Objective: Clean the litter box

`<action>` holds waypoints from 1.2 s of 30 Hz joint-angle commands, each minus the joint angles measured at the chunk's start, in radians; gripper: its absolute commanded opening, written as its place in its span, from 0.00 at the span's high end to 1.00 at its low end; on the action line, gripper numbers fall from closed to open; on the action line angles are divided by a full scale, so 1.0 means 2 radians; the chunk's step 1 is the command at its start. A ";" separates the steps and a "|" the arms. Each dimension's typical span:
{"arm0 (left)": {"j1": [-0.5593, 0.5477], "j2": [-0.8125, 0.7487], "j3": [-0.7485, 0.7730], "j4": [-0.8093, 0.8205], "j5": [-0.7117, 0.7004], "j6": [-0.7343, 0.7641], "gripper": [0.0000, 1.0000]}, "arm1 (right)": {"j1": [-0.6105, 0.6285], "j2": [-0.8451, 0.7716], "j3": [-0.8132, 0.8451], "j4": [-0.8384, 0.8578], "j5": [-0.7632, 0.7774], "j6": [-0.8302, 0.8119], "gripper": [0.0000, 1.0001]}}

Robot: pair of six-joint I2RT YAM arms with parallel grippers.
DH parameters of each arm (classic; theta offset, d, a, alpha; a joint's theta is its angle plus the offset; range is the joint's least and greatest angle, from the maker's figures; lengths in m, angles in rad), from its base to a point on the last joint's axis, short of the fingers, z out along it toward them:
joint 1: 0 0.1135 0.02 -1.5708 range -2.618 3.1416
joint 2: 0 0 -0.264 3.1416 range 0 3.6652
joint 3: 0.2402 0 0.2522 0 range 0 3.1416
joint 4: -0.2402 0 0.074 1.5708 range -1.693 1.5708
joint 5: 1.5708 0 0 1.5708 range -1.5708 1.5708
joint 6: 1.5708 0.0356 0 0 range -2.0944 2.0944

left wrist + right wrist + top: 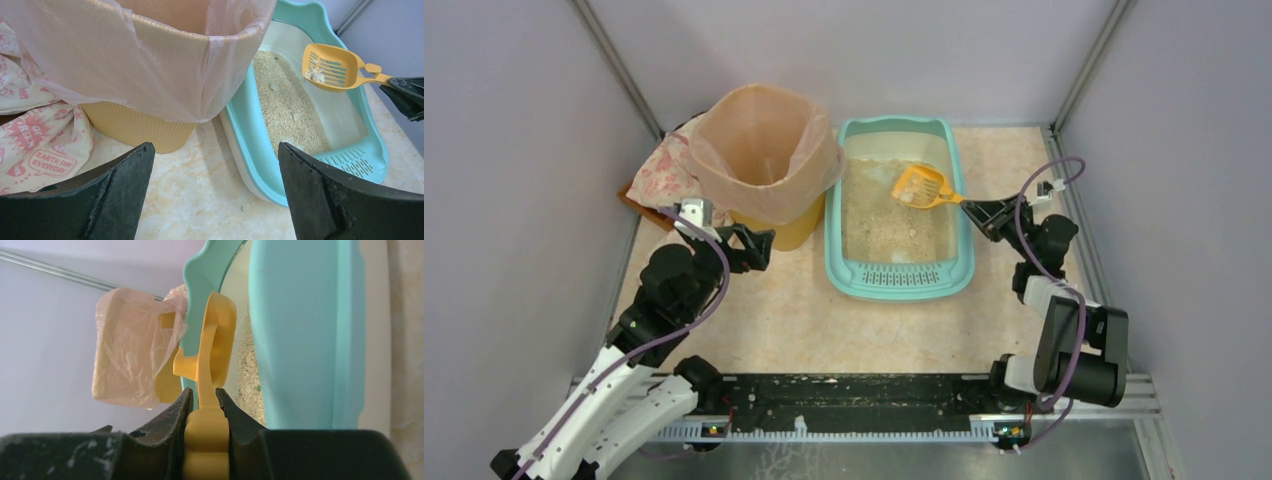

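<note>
**Scoop held over the litter, left gripper open by the bin**

Your right gripper (980, 210) is clamped on the handle of the orange scoop (921, 186). The scoop's slotted head hangs over the far half of the sandy litter with a few pale clumps in it. The teal litter box (834, 250) sits mid-table, grille end toward the arm bases, just beside the yellow bin (796, 232) with its peach liner (764, 150). Your left gripper (759, 245) hovers near that bin, jaws spread wide, holding nothing.
</note>
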 commanded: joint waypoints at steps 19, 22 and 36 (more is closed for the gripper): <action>-0.001 -0.004 -0.006 0.014 0.005 -0.007 0.01 | -0.042 0.043 -0.024 0.173 -0.043 0.123 1.00; -0.001 -0.002 -0.005 0.015 0.006 -0.007 0.01 | -0.015 0.027 -0.012 0.107 -0.045 0.112 1.00; 0.000 -0.004 -0.006 0.023 0.016 -0.013 0.01 | -0.007 -0.027 0.026 -0.055 -0.037 0.047 1.00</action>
